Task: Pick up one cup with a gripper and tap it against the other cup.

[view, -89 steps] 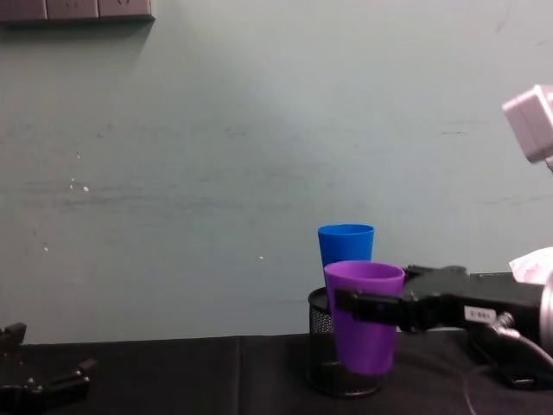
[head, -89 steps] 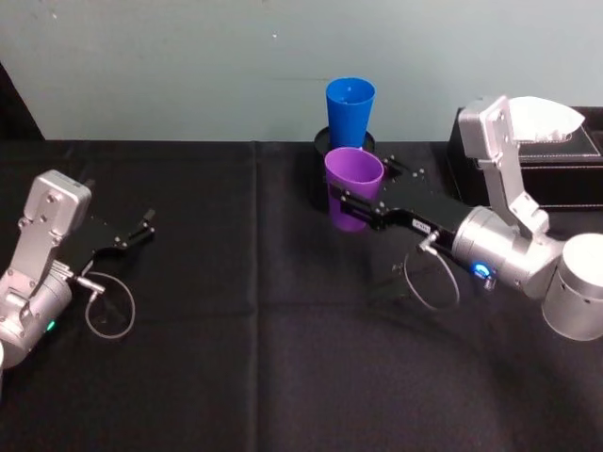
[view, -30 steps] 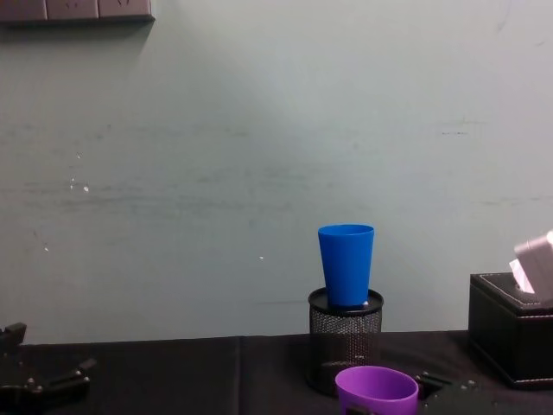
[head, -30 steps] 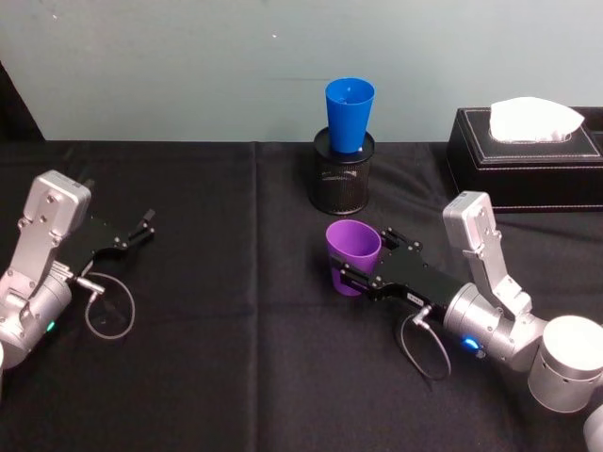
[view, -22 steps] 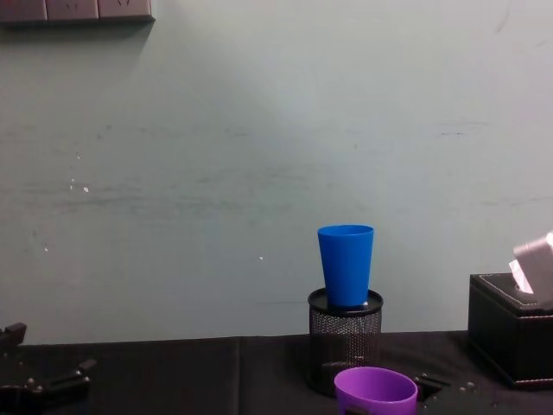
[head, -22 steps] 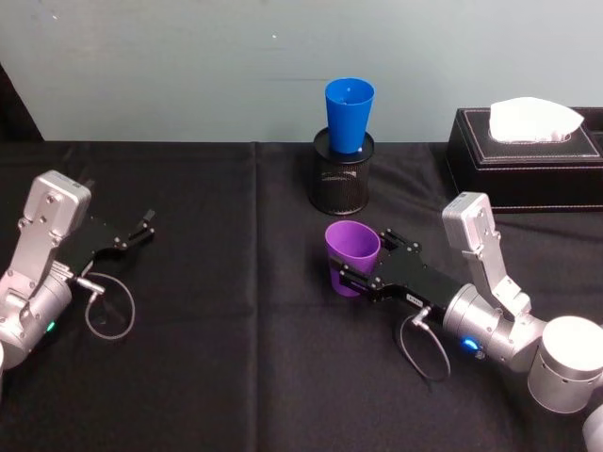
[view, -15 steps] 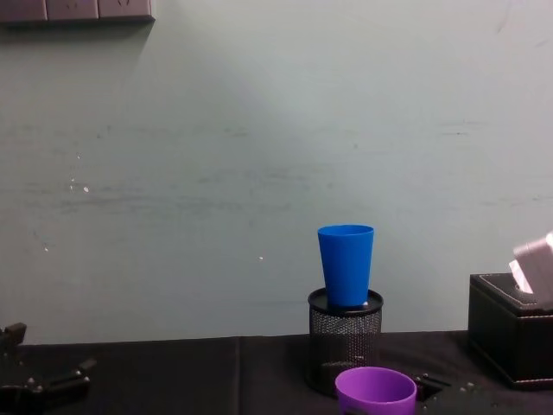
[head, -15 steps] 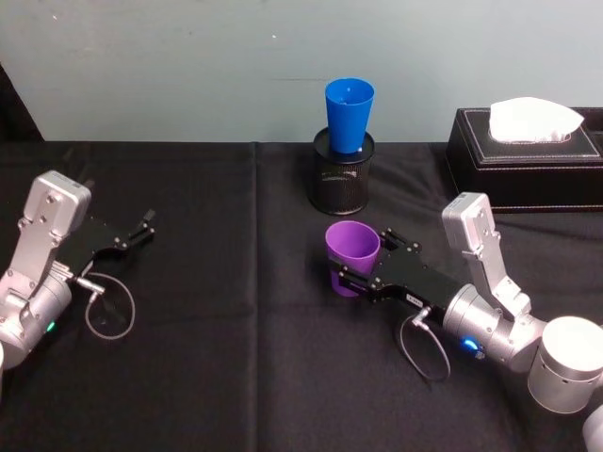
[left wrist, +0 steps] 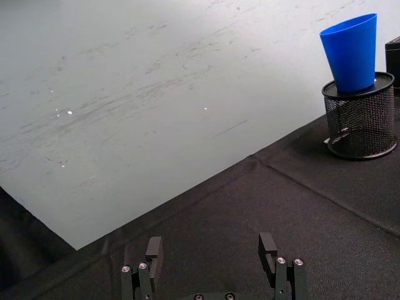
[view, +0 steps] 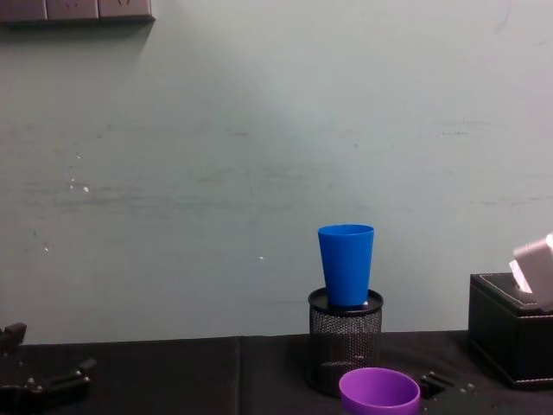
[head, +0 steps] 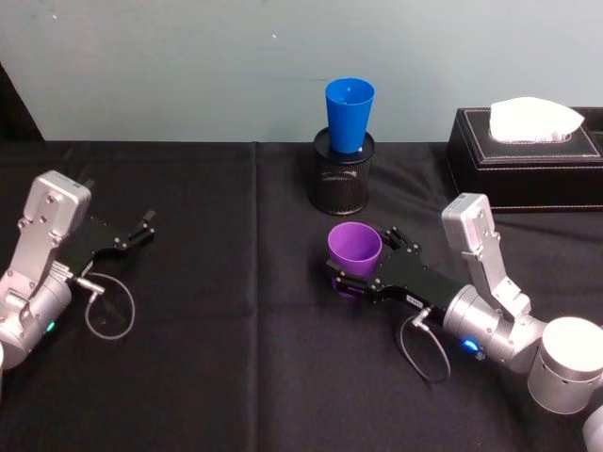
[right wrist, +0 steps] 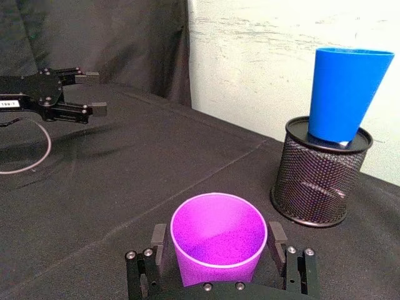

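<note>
The purple cup (head: 354, 247) stands upright on the black cloth in front of the mesh holder, its rim low in the chest view (view: 379, 393). My right gripper (head: 363, 259) is open, one finger on each side of the cup with small gaps (right wrist: 215, 240). The blue cup (head: 350, 115) sits upright in the top of the black mesh pen holder (head: 341, 184) at the back, a short way beyond the purple cup (right wrist: 345, 94). My left gripper (head: 146, 226) rests open at the far left, away from both cups (left wrist: 210, 247).
A black tissue box (head: 528, 160) with white tissue stands at the back right. A grey-green wall closes off the far table edge. Loose cable loops hang by each wrist. Bare black cloth stretches between the two arms.
Three seconds ago the purple cup was held up against the blue cup. It has since come down to the table, and in the last half second the right fingers have spread off it.
</note>
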Available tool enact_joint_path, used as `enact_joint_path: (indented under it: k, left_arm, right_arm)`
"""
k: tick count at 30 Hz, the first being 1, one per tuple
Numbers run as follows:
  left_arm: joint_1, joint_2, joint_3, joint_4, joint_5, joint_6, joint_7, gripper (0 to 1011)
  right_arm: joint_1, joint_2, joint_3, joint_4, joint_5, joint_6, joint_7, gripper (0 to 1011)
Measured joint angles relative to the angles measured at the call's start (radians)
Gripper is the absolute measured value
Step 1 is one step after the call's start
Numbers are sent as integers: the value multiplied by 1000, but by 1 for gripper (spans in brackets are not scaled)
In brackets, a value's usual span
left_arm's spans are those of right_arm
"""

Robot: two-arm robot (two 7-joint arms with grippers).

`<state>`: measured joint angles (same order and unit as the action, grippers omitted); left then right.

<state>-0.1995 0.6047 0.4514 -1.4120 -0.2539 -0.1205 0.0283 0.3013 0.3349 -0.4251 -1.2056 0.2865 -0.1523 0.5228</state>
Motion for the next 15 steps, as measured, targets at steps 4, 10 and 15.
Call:
enact_joint_path:
  k: [4,10,15]
  left_arm:
    - [0,0,0,0,0,0,0,1005]
    - [0,0,0,0,0,0,0,1005]
    - [0,0,0,0,0,0,0,1005]
  right_arm:
    - [-7,4,7,-20,4,-7,0,1004]
    - [-25,15,28,-86,29,-7,-1,1004]
    - [-33,20,51,-143,37,20,-38,1004]
